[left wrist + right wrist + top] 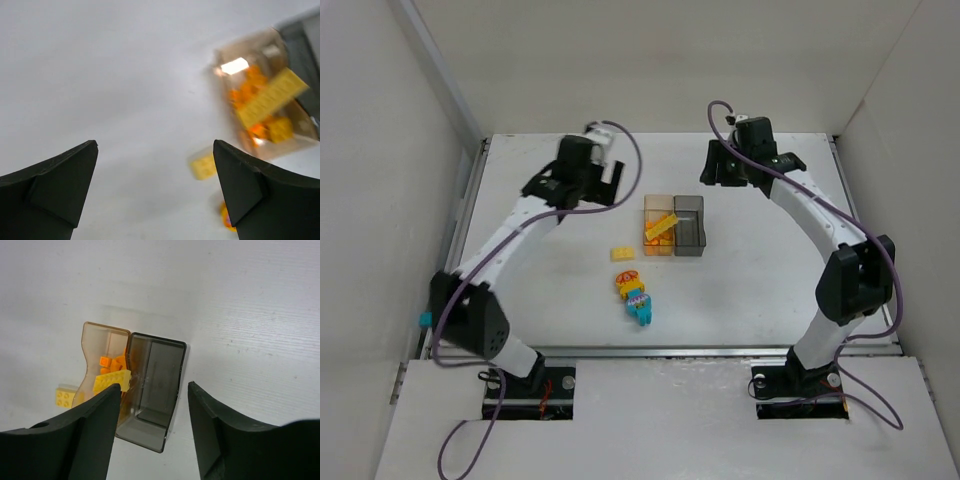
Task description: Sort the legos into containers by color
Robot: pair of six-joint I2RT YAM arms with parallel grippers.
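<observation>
The joined boxes stand mid-table: the amber-orange box (659,226) holds orange pieces and a long yellow brick (661,227); the smoky grey box (689,224) looks empty. A small yellow lego (621,253) lies on the table left of the boxes. A cluster of orange, yellow and teal legos (636,296) lies nearer. My left gripper (610,178) is open and empty, up left of the boxes. My right gripper (712,168) is open and empty, behind the grey box (152,389). The left wrist view shows the amber box (265,105) and the yellow lego (204,165), blurred.
White walls close in the table on the left, back and right. A metal rail (660,351) runs along the table's near edge. Purple cables (625,150) trail along both arms.
</observation>
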